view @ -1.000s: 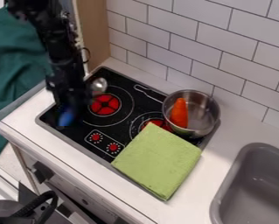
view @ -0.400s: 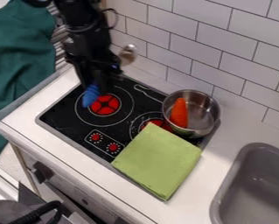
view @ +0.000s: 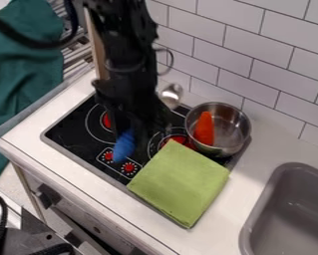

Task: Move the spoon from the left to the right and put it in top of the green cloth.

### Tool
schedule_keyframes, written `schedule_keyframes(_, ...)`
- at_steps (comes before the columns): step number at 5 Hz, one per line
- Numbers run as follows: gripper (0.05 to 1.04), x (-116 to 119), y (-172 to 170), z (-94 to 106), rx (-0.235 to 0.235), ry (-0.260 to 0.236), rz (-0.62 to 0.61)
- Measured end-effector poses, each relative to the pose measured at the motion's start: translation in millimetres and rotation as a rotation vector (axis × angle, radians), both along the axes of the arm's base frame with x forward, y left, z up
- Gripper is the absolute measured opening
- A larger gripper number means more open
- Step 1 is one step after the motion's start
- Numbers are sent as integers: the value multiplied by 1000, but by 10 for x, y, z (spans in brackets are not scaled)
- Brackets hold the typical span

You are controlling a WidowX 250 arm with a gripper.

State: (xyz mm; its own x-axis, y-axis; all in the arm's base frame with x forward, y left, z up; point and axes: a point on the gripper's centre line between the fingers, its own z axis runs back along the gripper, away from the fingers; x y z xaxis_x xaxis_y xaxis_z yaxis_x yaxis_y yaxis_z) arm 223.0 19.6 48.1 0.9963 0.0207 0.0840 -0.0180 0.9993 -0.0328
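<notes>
Gripper clamped w/ blue-handled spoon in it, over stovetop, nr green cloth. Pickup done, carry prob. mostly; lowering onto cloth & release TBD.

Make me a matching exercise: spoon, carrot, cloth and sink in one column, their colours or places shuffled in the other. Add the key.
1. Spoon
2. Carrot
3. Cloth
4. Sink

A. Green, partly over the stove
B. Grey, at the lower right
C. Orange, inside the metal pot
D. Held in the gripper

Right pairs: 1-D, 2-C, 3-A, 4-B
</notes>
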Motion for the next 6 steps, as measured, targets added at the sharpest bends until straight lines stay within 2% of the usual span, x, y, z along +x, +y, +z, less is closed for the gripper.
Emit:
schedule_keyframes(1, 386, -183, -154, -81, -22, 5, 35)
schedule_keyframes(2, 386, -212, -273, -219, -49, 2, 70)
schedule_keyframes(3, 386, -111, -410, -386, -68, 43, 56)
schedule_keyframes(4, 386, -28, -509, -457, -57, 79, 26)
schedule_keyframes(6, 386, -8, -519, -617, -49, 135, 58)
